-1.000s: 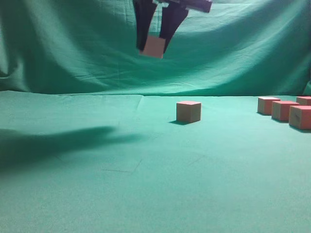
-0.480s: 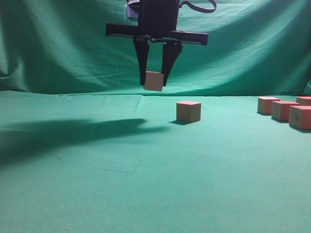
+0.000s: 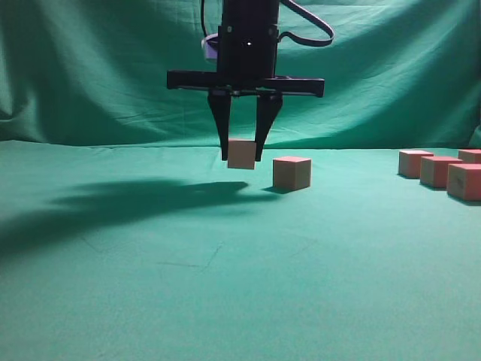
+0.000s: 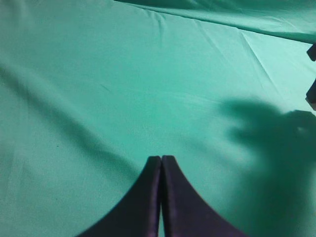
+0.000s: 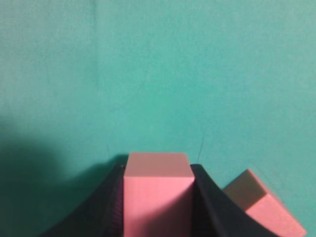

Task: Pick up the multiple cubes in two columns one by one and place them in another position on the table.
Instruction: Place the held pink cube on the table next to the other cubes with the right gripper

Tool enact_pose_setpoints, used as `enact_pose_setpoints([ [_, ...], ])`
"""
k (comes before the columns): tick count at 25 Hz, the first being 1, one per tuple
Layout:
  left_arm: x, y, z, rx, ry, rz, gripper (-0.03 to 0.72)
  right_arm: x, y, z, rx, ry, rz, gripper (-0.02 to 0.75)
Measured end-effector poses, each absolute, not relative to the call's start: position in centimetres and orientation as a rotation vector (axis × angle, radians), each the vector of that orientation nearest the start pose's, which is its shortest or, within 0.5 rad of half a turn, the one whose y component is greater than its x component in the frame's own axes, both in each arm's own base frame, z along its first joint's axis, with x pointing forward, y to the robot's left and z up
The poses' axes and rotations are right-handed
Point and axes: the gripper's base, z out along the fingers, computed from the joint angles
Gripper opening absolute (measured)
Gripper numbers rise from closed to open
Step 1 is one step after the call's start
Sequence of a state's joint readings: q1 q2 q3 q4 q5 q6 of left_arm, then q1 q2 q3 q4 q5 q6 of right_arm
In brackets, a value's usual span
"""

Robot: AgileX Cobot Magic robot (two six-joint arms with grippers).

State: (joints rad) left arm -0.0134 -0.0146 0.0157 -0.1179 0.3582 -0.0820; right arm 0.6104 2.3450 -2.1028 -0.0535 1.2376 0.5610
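Note:
My right gripper (image 3: 241,159) points straight down at mid-table, shut on a pinkish-red cube (image 3: 241,153) held low over the green table (image 3: 225,256). In the right wrist view the held cube (image 5: 157,192) fills the gap between the black fingers (image 5: 210,197). Another cube (image 3: 291,172) rests on the cloth just right of it, and the right wrist view shows this resting cube (image 5: 264,205) at its lower right. Several more cubes (image 3: 440,171) sit in a group at the far right. My left gripper (image 4: 161,158) is shut and empty over bare cloth.
The draped green backdrop (image 3: 90,75) rises behind the table. The arm's shadow (image 3: 135,199) lies across the cloth to the left of the held cube. Wrinkled cloth (image 3: 203,259) stretches across the front and left.
The right gripper has come down with the cube from near the top of the exterior view to just above the table beside the resting cube. Its shadow has slid right.

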Motion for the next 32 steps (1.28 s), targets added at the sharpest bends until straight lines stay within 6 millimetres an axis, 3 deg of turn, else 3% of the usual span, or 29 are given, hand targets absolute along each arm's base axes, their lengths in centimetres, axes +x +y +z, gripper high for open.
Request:
enact_pose_setpoints([
  [10,5.25,-0.45,17.66,-0.136,1.839,-0.182,0.000,40.84,27.50,19.19,0.016,2.939,0.037,0.262],
  [32,5.25,-0.45,17.66,-0.136,1.839,-0.182,0.000,40.88,27.50,19.24,0.085,2.934,0.043,0.262],
])
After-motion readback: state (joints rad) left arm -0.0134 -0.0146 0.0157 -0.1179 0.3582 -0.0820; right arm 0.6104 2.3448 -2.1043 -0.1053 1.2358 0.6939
